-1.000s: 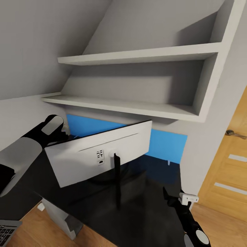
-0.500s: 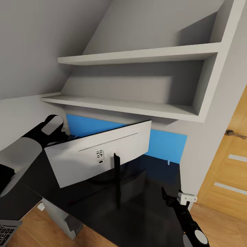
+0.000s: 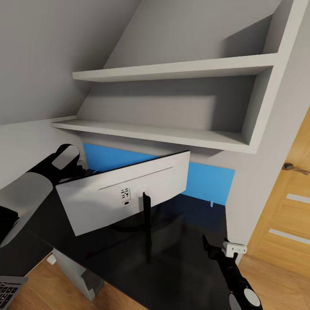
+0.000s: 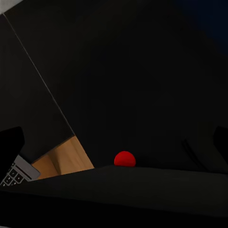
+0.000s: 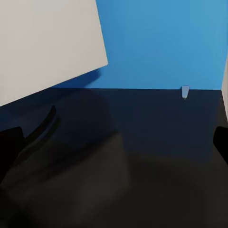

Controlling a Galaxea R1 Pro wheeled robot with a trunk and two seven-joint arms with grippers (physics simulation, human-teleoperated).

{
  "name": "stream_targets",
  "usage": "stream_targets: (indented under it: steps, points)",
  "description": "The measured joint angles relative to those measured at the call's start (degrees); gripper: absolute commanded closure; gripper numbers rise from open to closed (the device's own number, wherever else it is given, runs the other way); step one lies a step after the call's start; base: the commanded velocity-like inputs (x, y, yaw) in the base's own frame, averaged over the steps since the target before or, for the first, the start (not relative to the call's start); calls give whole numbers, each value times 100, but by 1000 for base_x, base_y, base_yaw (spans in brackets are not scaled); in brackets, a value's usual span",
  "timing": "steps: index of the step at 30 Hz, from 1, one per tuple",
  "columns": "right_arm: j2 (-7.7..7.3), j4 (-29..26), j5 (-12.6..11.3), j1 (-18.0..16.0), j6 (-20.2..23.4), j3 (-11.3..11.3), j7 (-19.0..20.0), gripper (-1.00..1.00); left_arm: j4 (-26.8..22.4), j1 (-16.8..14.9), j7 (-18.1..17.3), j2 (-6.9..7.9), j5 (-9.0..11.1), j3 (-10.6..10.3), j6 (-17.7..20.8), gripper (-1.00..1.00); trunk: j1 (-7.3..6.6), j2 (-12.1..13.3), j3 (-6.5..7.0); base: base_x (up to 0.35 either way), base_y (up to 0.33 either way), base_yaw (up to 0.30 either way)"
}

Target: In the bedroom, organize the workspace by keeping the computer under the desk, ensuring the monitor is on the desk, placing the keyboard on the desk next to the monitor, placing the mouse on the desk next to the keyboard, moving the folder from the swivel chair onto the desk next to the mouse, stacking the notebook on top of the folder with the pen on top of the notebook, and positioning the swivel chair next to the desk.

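The monitor (image 3: 125, 193) stands on the desk (image 3: 189, 262), its light-grey back toward me, tilted on a thin black stand (image 3: 147, 228). My left arm (image 3: 64, 158) reaches around the monitor's left edge. In the left wrist view my left gripper (image 4: 115, 140) is open, facing a dark surface with a red dot (image 4: 124, 158). My right gripper (image 3: 220, 250) hovers open over the glossy black top, to the right of the stand and empty. A corner of the keyboard (image 3: 8, 290) shows at the lower left. The computer (image 3: 77, 275) stands below the desk edge.
Two white wall shelves (image 3: 172, 69) hang low above the desk, the lower one (image 3: 150, 134) close over the monitor. The blue back panel (image 3: 211, 181) closes the desk's far side. A wooden door (image 3: 288, 215) with a handle (image 3: 295, 168) stands on the right.
My right gripper has crept slightly to the left over the desk top. The monitor and my left arm have barely shifted.
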Motion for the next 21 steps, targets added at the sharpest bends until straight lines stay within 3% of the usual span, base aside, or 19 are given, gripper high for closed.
stream_targets:
  steps: [9, 21]
  points:
    - [120, 6, -21, 0, 14, 24, -8, -100, -2, 0, 1, 0, -2, 0, -1, -100, 0, 0, -2, 0, 0, 59]
    - [145, 9, -22, 0, 15, 15, -8, -100, -1, 0, 9, -13, -27, -3, -4, -100, 0, 0, -4, 0, -1, 24]
